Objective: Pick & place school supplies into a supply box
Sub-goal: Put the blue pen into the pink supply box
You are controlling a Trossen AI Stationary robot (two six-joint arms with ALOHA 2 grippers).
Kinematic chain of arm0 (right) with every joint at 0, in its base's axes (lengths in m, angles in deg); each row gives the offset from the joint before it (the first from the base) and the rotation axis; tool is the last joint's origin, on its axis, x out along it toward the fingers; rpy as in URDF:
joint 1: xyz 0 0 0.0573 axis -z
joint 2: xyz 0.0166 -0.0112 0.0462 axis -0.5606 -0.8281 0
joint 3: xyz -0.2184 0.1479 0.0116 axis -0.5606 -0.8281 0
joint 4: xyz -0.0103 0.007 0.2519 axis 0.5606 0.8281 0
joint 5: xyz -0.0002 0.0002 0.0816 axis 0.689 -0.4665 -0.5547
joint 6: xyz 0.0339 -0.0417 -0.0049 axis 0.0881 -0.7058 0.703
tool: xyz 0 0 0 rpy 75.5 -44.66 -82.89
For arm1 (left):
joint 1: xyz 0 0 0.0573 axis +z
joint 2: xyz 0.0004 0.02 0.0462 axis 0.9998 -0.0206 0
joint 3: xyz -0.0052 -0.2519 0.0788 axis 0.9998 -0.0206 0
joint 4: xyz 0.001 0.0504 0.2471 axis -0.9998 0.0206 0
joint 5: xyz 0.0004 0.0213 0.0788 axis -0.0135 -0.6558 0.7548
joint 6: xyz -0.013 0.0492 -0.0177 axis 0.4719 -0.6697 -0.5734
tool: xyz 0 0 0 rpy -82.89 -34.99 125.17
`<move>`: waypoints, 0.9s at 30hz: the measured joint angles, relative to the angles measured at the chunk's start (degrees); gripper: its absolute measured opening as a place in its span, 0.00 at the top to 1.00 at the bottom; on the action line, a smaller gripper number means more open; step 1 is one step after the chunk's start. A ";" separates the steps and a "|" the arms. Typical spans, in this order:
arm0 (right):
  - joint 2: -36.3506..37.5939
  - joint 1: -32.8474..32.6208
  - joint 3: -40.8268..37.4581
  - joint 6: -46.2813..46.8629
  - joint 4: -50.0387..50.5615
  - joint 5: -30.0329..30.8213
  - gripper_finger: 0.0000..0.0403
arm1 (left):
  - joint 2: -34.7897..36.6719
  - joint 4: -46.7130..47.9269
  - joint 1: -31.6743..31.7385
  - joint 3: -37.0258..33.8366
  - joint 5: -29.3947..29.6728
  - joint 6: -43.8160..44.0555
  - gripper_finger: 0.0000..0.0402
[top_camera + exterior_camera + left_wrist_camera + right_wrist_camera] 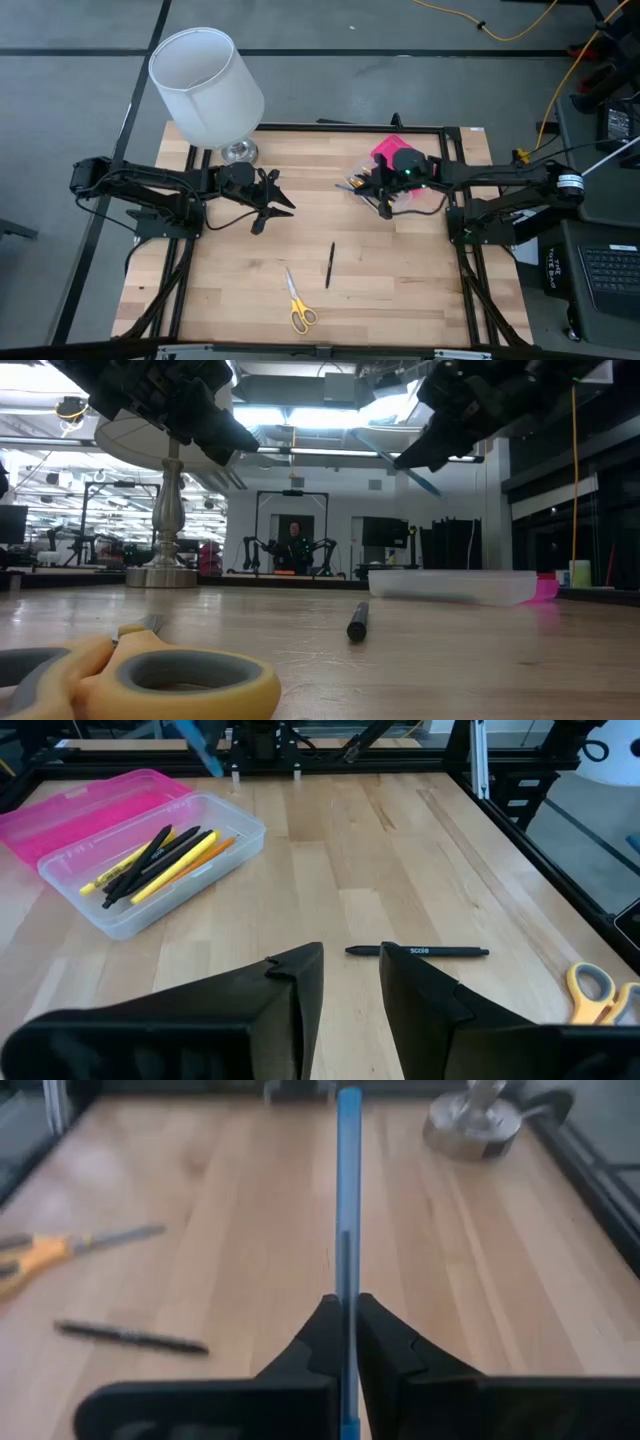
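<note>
The supply box (408, 192) has a clear base and a pink lid (385, 150) lying open beside it; several pens and pencils (160, 860) lie in the base. My right gripper (375, 190) is above the box's left end, shut on a blue pen (348, 1190). My left gripper (275, 200) is open and empty above the table's middle left. A black pen (330, 265) and yellow-handled scissors (298, 305) lie flat on the table nearer the front edge. My right gripper pinches the blue pen's shaft (347, 1285) between its two fingertips. The pen runs on past the fingertips on both sides. It is lifted clear and slants in the air above the box in the low view (400, 460).
A white-shaded lamp (205, 85) stands on its metal base (238, 152) at the table's far left corner. A black frame (455, 215) runs along the table's edges. Bare wood lies between the box and the black pen.
</note>
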 joint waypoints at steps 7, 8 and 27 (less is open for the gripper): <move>5.04 -0.02 -10.38 4.00 -15.97 0.06 0.96 | 0.00 -0.25 0.00 0.00 0.04 -0.54 0.76; 5.30 -0.04 -11.73 4.46 -18.33 0.04 0.96 | 0.00 -0.32 0.00 0.00 0.04 -0.56 0.76; 5.60 -0.52 -18.77 5.31 -32.55 6.89 0.96 | -0.02 -3.19 0.00 0.02 0.09 -0.70 0.76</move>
